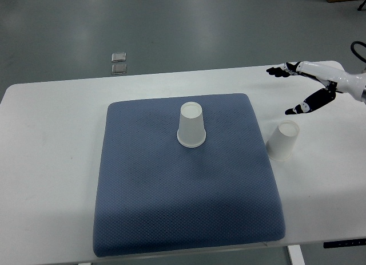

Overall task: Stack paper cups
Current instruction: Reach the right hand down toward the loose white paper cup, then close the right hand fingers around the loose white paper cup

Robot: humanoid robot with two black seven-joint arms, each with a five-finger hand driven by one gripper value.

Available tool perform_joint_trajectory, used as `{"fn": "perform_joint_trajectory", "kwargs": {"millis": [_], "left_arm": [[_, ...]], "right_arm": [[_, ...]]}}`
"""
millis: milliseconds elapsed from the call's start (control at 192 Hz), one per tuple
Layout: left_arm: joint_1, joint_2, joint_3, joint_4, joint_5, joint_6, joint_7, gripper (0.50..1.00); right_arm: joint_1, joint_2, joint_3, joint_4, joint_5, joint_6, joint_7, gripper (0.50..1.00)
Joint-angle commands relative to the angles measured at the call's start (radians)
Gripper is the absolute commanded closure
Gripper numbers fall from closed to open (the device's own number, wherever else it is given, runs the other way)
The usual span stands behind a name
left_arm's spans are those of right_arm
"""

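A white paper cup (191, 125) stands upside down on the blue mat (183, 185), near its far middle. A second white paper cup (283, 140) stands upside down on the white table, just off the mat's right edge. My right hand (291, 90) comes in from the right edge, above and behind this second cup, apart from it. Its fingers are spread and hold nothing. The left arm does not show.
The white table (51, 162) bears the mat. Its far edge runs across the picture above the mat. Two small clear squares (119, 63) lie on the grey floor beyond the table.
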Motion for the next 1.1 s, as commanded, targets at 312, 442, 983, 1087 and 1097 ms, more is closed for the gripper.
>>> {"fn": "perform_joint_trajectory", "kwargs": {"millis": [312,442,983,1087,1097], "left_arm": [[0.0,0.0,0.0,0.0,0.0,0.0,0.0,0.5],[0.0,0.0,0.0,0.0,0.0,0.0,0.0,0.5],[0.0,0.0,0.0,0.0,0.0,0.0,0.0,0.5],[0.0,0.0,0.0,0.0,0.0,0.0,0.0,0.5],[0.0,0.0,0.0,0.0,0.0,0.0,0.0,0.5]], "right_arm": [[0.006,-0.024,-0.161,0.007,-0.214,-0.156,0.012,0.587],[0.012,-0.026,-0.23,0.0,-0.221,-0.228,0.012,0.589],[0.014,-0.001,-0.247,-0.078,-0.266,-0.276,0.011,0.63],[0.015,0.003,-0.247,-0.082,-0.269,-0.276,0.011,0.642],[0.015,0.005,-0.247,-0.082,-0.27,-0.277,0.011,0.644]]}}
